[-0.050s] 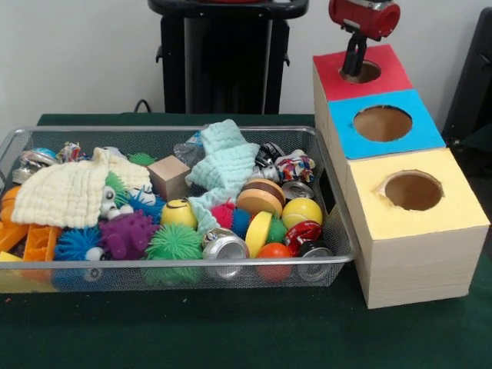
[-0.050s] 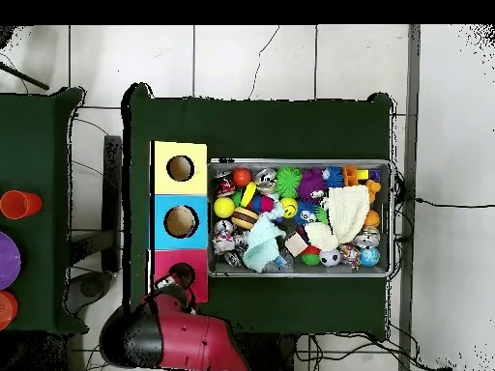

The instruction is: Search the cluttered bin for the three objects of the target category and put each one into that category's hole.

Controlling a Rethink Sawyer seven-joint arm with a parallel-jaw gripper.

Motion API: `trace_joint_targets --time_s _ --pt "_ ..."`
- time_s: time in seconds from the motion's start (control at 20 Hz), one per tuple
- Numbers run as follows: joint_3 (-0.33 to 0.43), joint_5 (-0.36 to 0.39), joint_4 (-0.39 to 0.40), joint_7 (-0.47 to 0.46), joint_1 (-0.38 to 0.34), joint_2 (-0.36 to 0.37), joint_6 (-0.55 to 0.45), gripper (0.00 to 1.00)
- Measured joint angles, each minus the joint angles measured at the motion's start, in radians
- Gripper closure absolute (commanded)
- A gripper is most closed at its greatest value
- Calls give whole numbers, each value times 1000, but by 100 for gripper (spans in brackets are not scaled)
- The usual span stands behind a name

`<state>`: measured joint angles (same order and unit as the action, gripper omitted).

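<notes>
The gripper (image 1: 356, 68) reaches into the red hole (image 1: 361, 72); whether it holds something cannot be told. It should rise straight, avoiding the rim.

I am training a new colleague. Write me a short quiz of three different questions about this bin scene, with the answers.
1. True or false: the claw is over the mesh bin.
2. Which hole is the claw at? A) red hole B) blue hole C) yellow hole
3. Fill in: in the front view, the wooden cube lies between the cream cloth and the ______ cloth.

Key
1. False; it is at the box, outside the bin.
2. A
3. Light blue.
</notes>
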<state>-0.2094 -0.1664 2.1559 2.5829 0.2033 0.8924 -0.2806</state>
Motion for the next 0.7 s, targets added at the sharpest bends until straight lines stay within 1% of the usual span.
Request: trace_joint_targets --time_s 0.2,0.4,0.5,0.7 --pt "66 84 12 0 -95 35 -16 100" --pt "110 145 25 0 -152 56 -14 100" --pt "116 160 26 0 -159 59 -13 100" --pt "121 233 26 0 -153 70 13 100"
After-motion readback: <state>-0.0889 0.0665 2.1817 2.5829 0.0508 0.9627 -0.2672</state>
